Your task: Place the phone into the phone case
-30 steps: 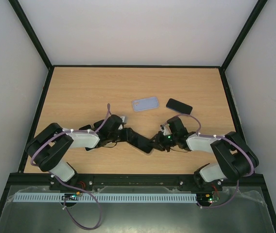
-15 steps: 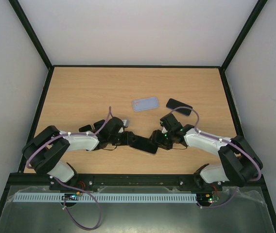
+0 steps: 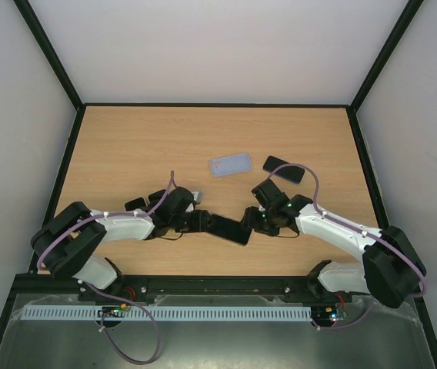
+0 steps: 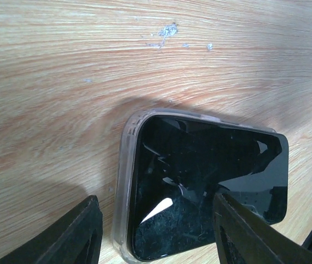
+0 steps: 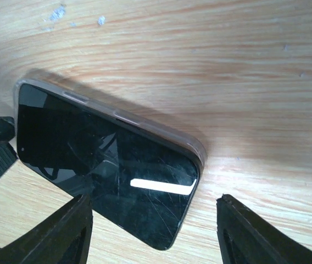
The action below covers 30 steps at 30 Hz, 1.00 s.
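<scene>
No legible txt, brand, nos. or signs: phone [image 4: 211,181] screen dark, clear case [image 4: 124,181] unmarked.

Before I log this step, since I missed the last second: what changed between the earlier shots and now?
The right gripper opened, apparently letting go of the phone, which sits in its clear case. That arm's elbow swung out to the right. Unchanged: the left gripper straddles the phone's other end, and the pale blue object and black object lie farther back.

Phone [image 4: 211,165] in clear case [image 4: 126,176], apparently seated
</scene>
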Each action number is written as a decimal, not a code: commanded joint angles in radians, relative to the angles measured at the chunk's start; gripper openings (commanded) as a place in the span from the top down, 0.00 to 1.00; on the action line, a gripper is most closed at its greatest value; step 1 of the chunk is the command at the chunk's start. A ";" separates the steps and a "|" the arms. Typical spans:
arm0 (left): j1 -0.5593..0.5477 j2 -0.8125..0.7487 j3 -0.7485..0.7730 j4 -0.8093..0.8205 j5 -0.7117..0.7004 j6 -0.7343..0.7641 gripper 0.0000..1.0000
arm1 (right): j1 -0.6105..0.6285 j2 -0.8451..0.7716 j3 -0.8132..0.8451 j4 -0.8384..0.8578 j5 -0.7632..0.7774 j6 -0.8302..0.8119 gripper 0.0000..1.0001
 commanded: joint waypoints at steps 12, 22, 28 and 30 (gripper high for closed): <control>-0.027 0.011 -0.002 -0.045 -0.019 0.018 0.50 | 0.042 -0.030 -0.158 0.095 -0.067 0.073 0.53; -0.044 0.041 0.004 -0.046 -0.027 0.017 0.57 | 0.062 0.042 -0.168 0.110 -0.080 0.052 0.69; -0.060 0.056 0.018 -0.072 -0.054 0.027 0.60 | 0.108 0.146 -0.151 0.085 -0.027 0.030 0.72; -0.064 0.060 0.023 -0.092 -0.073 0.033 0.61 | 0.130 0.186 -0.136 0.078 0.000 0.029 0.72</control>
